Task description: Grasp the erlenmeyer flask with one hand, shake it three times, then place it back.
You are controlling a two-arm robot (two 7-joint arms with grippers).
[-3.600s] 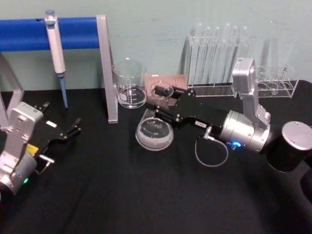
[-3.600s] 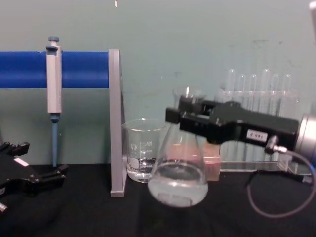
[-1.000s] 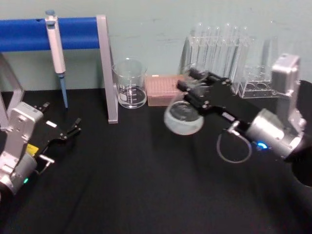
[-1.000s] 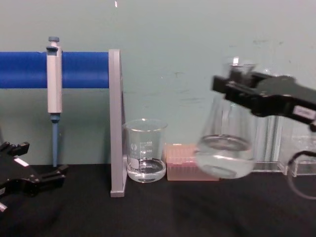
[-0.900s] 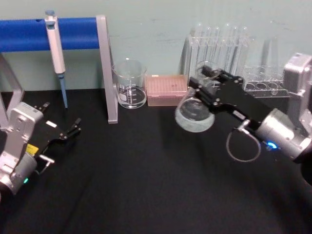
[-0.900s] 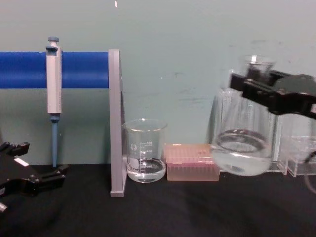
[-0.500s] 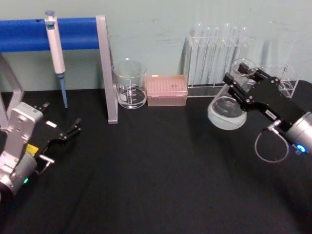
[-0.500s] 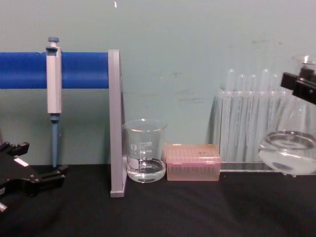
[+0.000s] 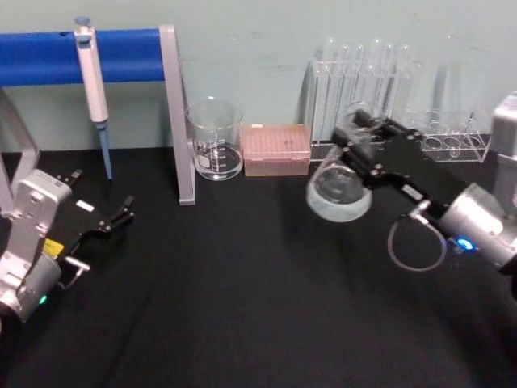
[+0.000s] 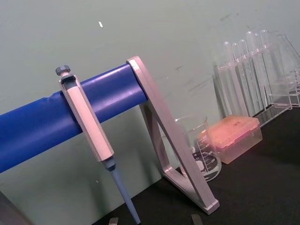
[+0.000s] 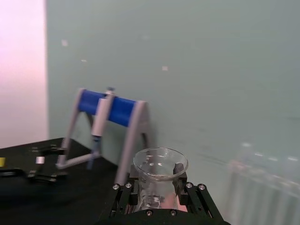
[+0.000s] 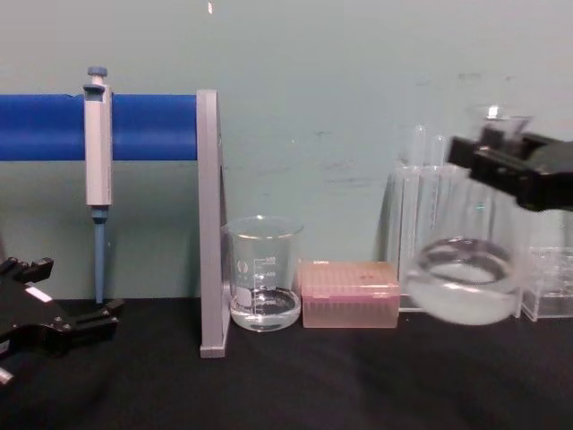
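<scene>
Swung back leftward since half a second ago, the right gripper (image 9: 362, 139) clenches the erlenmeyer flask (image 9: 339, 192) by its neck, aloft near the test-tube rack (image 9: 359, 81). Short, level strokes should keep the liquid (image 12: 466, 300) inside. The left gripper (image 9: 119, 214) sits parked, jaws apart.

Nothing here reads cleanly. The beaker (image 12: 262, 273), well off to the left of the right gripper (image 9: 361, 137), carries white graduation lines and figures, too small to make out. There's a small white label (image 9: 413, 192) on that gripper's black body, behind the erlenmeyer flask (image 9: 339, 191) it grips, and its characters are illegible. Over by the left gripper (image 9: 127, 208), a white tag (image 9: 84, 206) and a yellow sticker (image 9: 52, 247) on the arm are both unreadable.
</scene>
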